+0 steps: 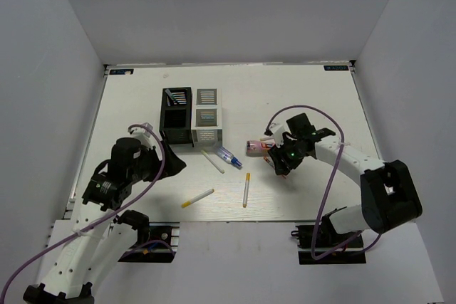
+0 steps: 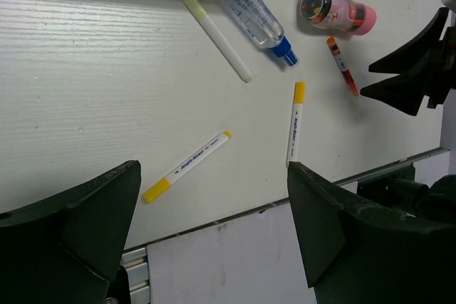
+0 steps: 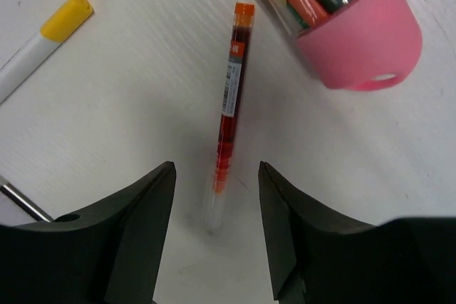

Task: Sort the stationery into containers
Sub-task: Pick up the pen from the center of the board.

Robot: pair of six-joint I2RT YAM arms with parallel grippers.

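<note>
Jaws: left gripper (image 2: pixel 214 176) wide open, empty; right gripper (image 3: pixel 216 172) part open, straddling red pen (image 3: pixel 231 105), not gripping. Black box (image 1: pixel 176 115) holds some pens, white box (image 1: pixel 206 115) at its 3 o'clock. Pink tub (image 3: pixel 363 40), blue-capped bottle (image 1: pixel 229 156), several white pens (image 1: pixel 197 198) loose at boxes' 5 o'clock. Mostly undone.

You've got a white table (image 1: pixel 299 105): black box (image 1: pixel 176 115) touching white-grey box (image 1: pixel 206 117), loose white pens (image 1: pixel 197 198), blue-clear bottle (image 1: pixel 229 156), pink cylinder (image 1: pixel 254 147), red pen (image 3: pixel 229 105) near it.
</note>
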